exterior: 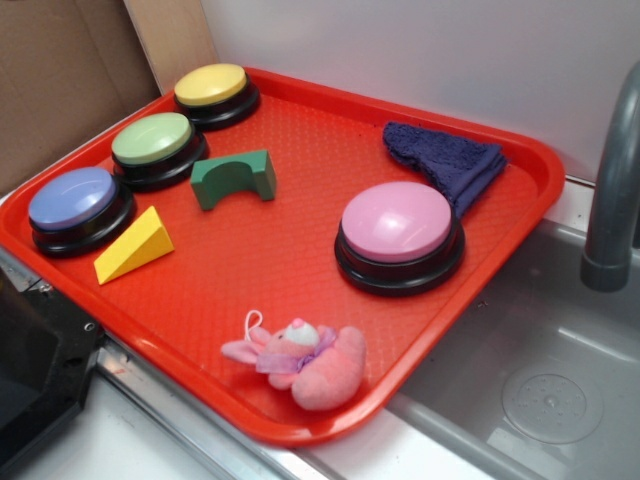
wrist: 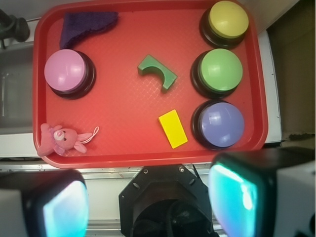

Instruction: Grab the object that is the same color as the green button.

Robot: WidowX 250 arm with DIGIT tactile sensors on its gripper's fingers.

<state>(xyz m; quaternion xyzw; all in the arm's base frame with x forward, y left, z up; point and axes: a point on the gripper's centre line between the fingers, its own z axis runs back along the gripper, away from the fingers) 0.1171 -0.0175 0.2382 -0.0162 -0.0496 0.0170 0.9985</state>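
The object, a dark green arch block [exterior: 235, 178] [wrist: 157, 72], lies on the red tray [exterior: 280, 250] [wrist: 123, 103] beside the green button [exterior: 153, 140] [wrist: 218, 70], a pale green dome on a black base. In the wrist view my gripper [wrist: 148, 202] hangs high above the tray's near edge, over the robot's black base. Its two fingers [wrist: 49, 207] stand wide apart with nothing between them. The gripper does not show in the exterior view.
On the tray also sit a yellow button [exterior: 211, 86] [wrist: 227, 19], a blue button [exterior: 73, 200] [wrist: 219, 122], a pink button [exterior: 398, 225] [wrist: 67, 71], a yellow wedge [exterior: 133, 246] [wrist: 173, 128], a purple cloth [exterior: 445, 160] [wrist: 85, 24] and a pink plush bunny [exterior: 300, 360] [wrist: 61, 139]. A sink with a grey faucet [exterior: 612, 190] lies beside it.
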